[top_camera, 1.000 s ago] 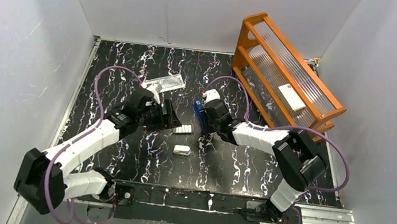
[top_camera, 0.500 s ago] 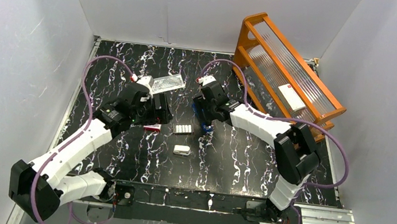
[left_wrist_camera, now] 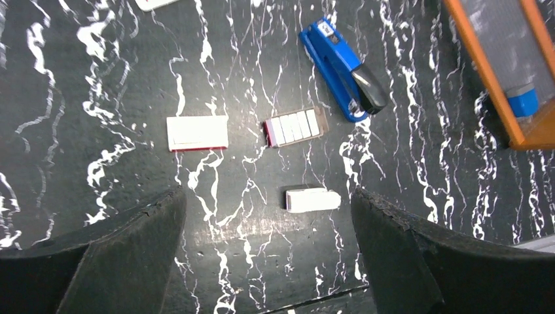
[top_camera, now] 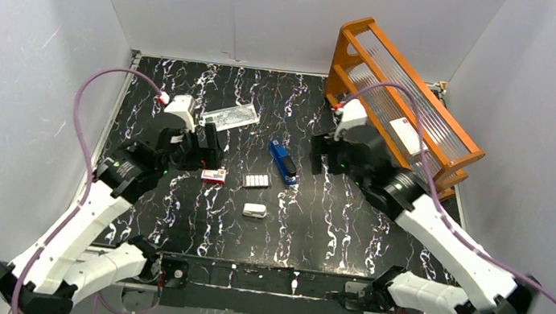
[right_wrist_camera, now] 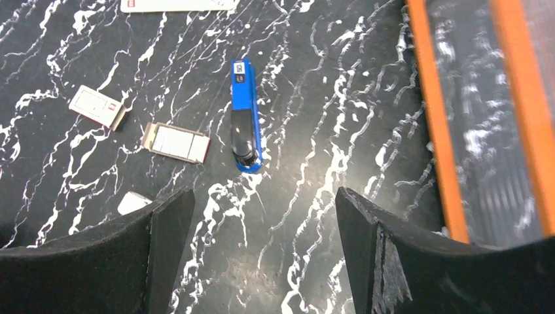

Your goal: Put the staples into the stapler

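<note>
The blue stapler (top_camera: pixel 283 162) lies on the black marbled table, with neither gripper touching it; it also shows as the stapler (left_wrist_camera: pixel 343 69) and the stapler (right_wrist_camera: pixel 245 114). Just to its left, the grey staples (top_camera: pixel 257 180) lie flat in a row, seen too as the staples (left_wrist_camera: pixel 294 126) and the staples (right_wrist_camera: pixel 177 142). My left gripper (top_camera: pixel 205 146) hovers open left of them, raised, as the left gripper (left_wrist_camera: pixel 267 196) shows. My right gripper (top_camera: pixel 322 156) hangs open to the stapler's right, and the right gripper (right_wrist_camera: pixel 263 196) holds nothing.
A red-and-white box (top_camera: pixel 214 175) lies left of the staples. A small white gadget (top_camera: pixel 255 210) sits in front of them. A clear plastic packet (top_camera: pixel 230 116) lies further back. An orange rack (top_camera: pixel 404 100) stands at the back right, close behind my right arm.
Both arms have drawn back and risen from the middle. Both grippers opened. The stapler and the red-and-white box now lie free on the table.
</note>
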`<control>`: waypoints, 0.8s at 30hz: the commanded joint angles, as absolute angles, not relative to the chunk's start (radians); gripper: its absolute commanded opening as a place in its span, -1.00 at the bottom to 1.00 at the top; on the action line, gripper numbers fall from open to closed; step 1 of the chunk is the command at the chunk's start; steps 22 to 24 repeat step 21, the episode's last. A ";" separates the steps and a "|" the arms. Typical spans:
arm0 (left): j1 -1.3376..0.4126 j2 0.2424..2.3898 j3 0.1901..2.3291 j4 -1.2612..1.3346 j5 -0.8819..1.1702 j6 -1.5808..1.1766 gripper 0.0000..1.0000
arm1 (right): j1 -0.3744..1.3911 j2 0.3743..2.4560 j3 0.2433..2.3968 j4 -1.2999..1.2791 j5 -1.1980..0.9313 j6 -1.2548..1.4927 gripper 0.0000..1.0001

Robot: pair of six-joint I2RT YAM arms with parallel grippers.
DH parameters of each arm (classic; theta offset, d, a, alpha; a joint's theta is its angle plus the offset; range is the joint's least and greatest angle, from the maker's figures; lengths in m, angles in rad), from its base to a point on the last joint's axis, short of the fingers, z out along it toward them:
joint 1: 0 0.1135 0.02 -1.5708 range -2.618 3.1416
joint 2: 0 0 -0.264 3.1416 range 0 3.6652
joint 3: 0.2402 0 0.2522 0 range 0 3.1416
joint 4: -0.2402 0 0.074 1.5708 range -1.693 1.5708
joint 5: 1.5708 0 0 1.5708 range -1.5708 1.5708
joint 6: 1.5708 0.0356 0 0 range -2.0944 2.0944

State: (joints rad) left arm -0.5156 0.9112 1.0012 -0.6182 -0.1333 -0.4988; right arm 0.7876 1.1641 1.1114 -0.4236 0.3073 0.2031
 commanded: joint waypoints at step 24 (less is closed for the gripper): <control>-0.520 0.709 1.468 -0.920 -0.518 -0.363 0.89 | 0.787 0.817 1.419 -0.811 0.549 0.226 0.97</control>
